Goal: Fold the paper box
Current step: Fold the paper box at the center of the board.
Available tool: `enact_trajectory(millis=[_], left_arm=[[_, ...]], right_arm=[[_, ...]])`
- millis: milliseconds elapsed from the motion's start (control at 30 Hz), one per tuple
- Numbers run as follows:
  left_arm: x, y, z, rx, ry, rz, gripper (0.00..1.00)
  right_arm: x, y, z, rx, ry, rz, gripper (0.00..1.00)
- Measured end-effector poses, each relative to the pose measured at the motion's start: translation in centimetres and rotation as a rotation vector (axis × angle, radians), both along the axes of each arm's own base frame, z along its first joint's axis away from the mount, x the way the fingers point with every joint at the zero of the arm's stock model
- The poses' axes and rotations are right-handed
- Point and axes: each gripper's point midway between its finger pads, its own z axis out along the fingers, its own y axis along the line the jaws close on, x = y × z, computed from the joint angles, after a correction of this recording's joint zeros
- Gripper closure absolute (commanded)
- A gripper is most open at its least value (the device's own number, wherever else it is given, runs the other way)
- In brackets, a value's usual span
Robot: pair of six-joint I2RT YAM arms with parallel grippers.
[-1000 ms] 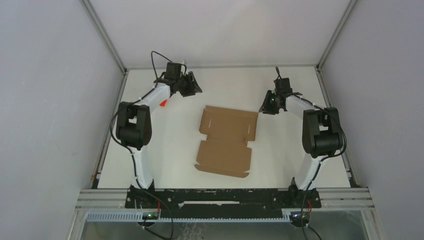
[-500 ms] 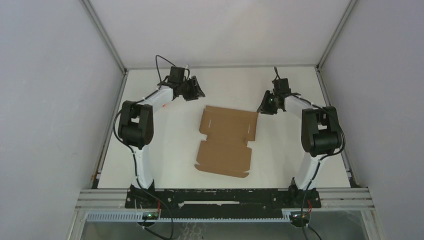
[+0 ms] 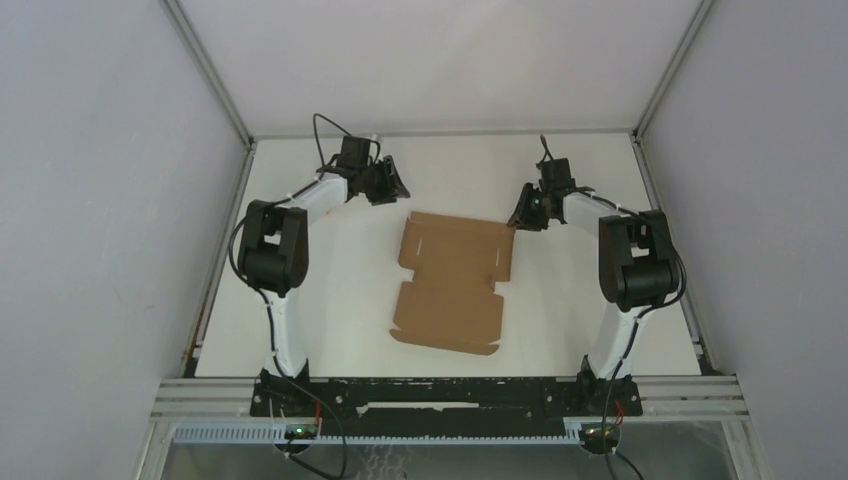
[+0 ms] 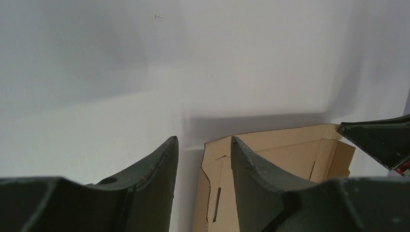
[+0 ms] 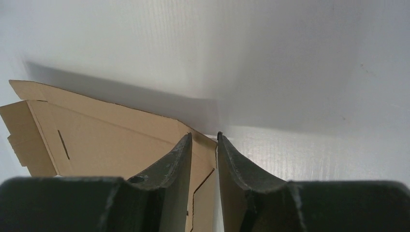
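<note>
The plain brown cardboard die-cut sheet (image 3: 450, 285), matte, with flaps and narrow slits, lies flat in the middle of the smooth white table (image 3: 340, 300); the left gripper (image 3: 385, 185), curved dark fingers apart and empty, hangs just beyond the sheet's far left corner; the right gripper (image 3: 522, 215), fingers narrowly parted and clamping nothing, sits at its far right corner, possibly touching the edge.

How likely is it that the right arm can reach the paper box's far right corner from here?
Probably yes: the right gripper hangs open just beside that corner of the paper box, nothing in between.
</note>
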Motion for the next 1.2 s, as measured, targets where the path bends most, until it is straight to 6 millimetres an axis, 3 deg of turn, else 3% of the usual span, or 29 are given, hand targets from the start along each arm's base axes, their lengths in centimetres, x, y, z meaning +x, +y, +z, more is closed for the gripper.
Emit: enact_trajectory(millis=[167, 433, 800, 967, 1200], left_arm=[[0.0, 0.0, -0.2, 0.001, 0.003, 0.0, 0.51], [0.0, 0.0, -0.5, 0.002, 0.007, -0.001, 0.51], [0.0, 0.0, -0.6, 0.002, 0.009, -0.002, 0.5], [-0.1, 0.0, -1.8, 0.007, 0.036, -0.004, 0.5], [-0.2, -0.4, -2.2, 0.006, 0.046, -0.013, 0.5]], right_arm=[[-0.1, 0.4, 0.0, 0.004, -0.002, 0.01, 0.76], [-0.1, 0.7, 0.1, 0.005, -0.002, 0.017, 0.84], [1.4, 0.8, 2.3, -0.072, -0.042, 0.04, 0.85], [2.0, 1.0, 3.5, -0.127, -0.058, 0.055, 0.85], [1.8, 0.9, 2.6, -0.191, -0.021, 0.059, 0.85]])
